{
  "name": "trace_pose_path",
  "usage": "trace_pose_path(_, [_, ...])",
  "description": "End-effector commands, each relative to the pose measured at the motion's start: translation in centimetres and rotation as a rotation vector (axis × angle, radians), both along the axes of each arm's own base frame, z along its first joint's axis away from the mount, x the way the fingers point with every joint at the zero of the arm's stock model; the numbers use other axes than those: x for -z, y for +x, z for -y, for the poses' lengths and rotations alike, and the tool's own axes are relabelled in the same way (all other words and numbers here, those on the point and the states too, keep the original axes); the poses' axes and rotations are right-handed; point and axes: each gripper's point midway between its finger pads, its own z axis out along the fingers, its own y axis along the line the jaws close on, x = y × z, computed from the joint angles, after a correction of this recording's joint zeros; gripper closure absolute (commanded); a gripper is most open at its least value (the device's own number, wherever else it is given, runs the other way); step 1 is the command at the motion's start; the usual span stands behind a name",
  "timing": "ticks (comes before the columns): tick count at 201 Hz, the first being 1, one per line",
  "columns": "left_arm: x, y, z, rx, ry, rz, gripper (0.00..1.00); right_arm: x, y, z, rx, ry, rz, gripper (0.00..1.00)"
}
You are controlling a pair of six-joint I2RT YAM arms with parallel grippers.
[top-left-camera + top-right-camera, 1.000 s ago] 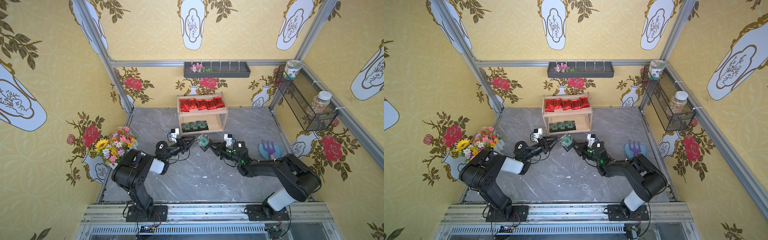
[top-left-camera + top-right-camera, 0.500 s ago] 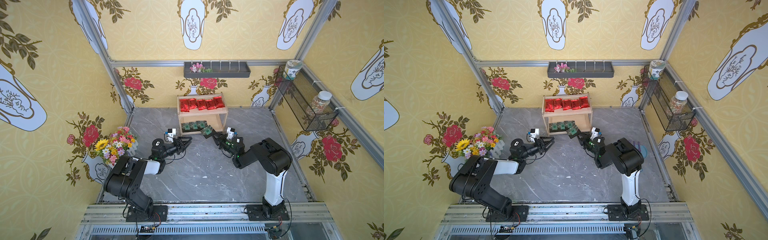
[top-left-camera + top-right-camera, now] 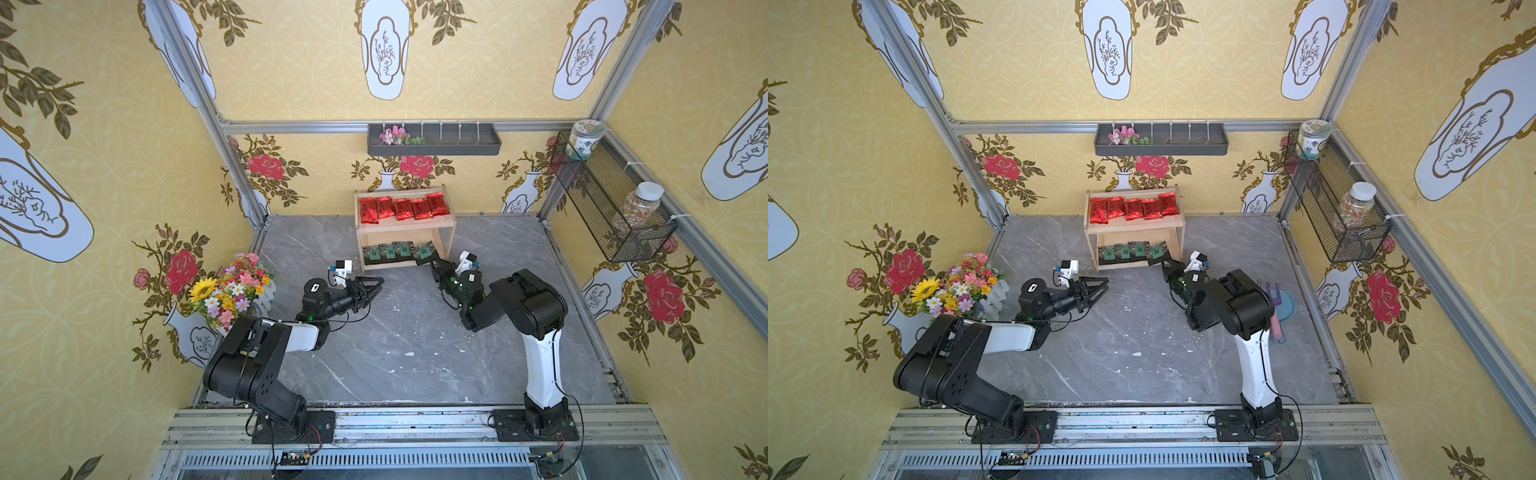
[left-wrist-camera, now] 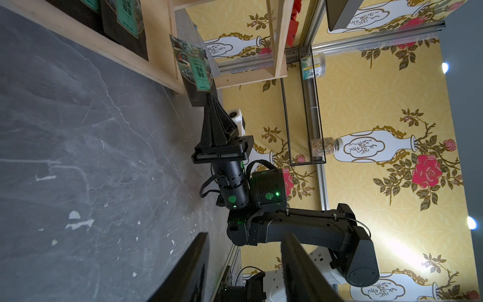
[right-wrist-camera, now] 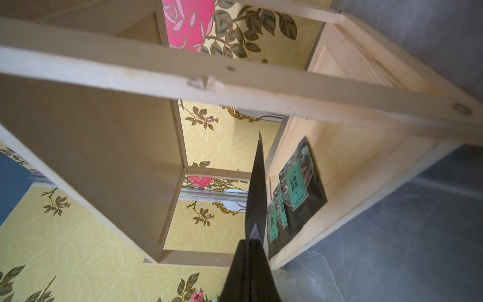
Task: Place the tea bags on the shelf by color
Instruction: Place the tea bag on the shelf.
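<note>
Both top views are fronted by the left hand [image 3: 375, 290], held spread and empty above the grey desk [image 3: 395, 365]. A blue and pink item [image 3: 1282, 305] behind the right arm is shown in a top view only. Farther in, the right hand [image 3: 433, 263] is seen pinching one black tea bag [image 4: 194, 69] by a short edge at the right end of the shelf [image 3: 405, 226], over the lower tier's front rim. Its green label with Chinese characters is shown face-on only in the left wrist view; in the right wrist view the bag is seen edge-on. Three more black tea bags [image 3: 386, 252] are laid flat on the lower tier, and five red tea bags [image 3: 402, 208] with dark script are lined along the upper tier. Farthest, a jar [image 4: 312, 69] labelled in Chinese characters is lodged in the mesh basket [image 3: 598, 199].
</note>
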Motion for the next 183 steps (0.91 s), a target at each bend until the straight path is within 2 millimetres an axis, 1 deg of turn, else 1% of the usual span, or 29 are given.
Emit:
trace_pose_path(1, [0.4,-0.3,-0.1,0.006,0.018,0.005,0.50,-1.1,0.9,0.4,0.041,0.004,0.060,1.00])
trace_pose_path(38, [0.3,-0.2,-0.2,0.003,0.023,0.008,0.50,-0.1,2.0,0.8,0.061,0.010,0.045,0.99])
trace_pose_path(61, [0.3,-0.2,-0.2,0.005,0.023,0.011,0.48,0.4,2.5,1.0,0.068,0.017,0.036,0.98])
trace_pose_path(94, [0.3,-0.1,-0.2,0.005,0.022,0.008,0.47,1.0,3.0,1.4,0.079,0.022,0.025,0.96])
trace_pose_path(110, [0.3,-0.1,-0.2,0.005,0.023,0.010,0.47,1.4,3.3,1.3,0.078,0.028,0.017,0.95])
trace_pose_path(155, [0.3,-0.1,-0.2,0.006,0.027,0.010,0.47,1.8,4.2,1.0,0.076,0.039,0.015,0.94])
trace_pose_path(183, [0.3,-0.1,-0.3,0.004,0.030,0.011,0.47,2.3,4.5,0.8,0.073,0.044,0.004,0.93])
